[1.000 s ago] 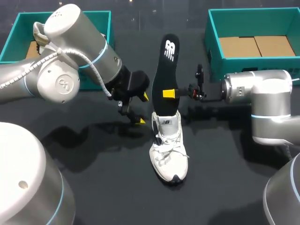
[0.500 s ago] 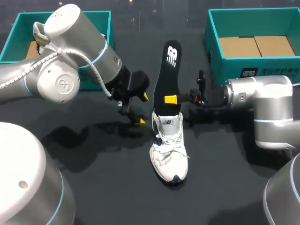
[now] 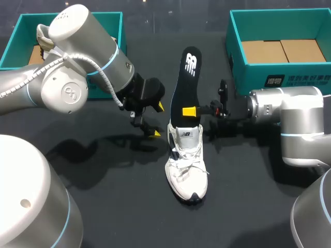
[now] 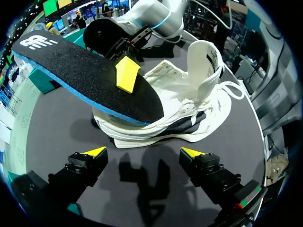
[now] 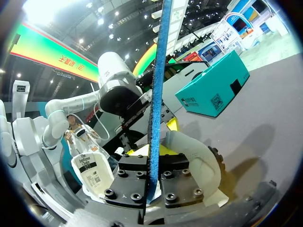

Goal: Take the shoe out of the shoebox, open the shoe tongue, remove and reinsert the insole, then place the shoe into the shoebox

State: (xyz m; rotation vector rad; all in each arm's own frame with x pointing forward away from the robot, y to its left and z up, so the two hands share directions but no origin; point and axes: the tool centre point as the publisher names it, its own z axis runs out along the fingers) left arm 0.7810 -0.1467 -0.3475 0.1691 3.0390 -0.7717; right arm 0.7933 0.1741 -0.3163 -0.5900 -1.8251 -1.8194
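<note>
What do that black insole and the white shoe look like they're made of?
Insole: matte black fabric-like top over a blue layer, probably foam, showing along its edge. Shoe: white upper, matte, probably synthetic leather or mesh.

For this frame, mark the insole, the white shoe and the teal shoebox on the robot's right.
insole (image 3: 186, 82), head view, middle of its black top face.
white shoe (image 3: 185, 168), head view, on the laces.
teal shoebox (image 3: 253, 77), head view, its near outer wall.
</note>
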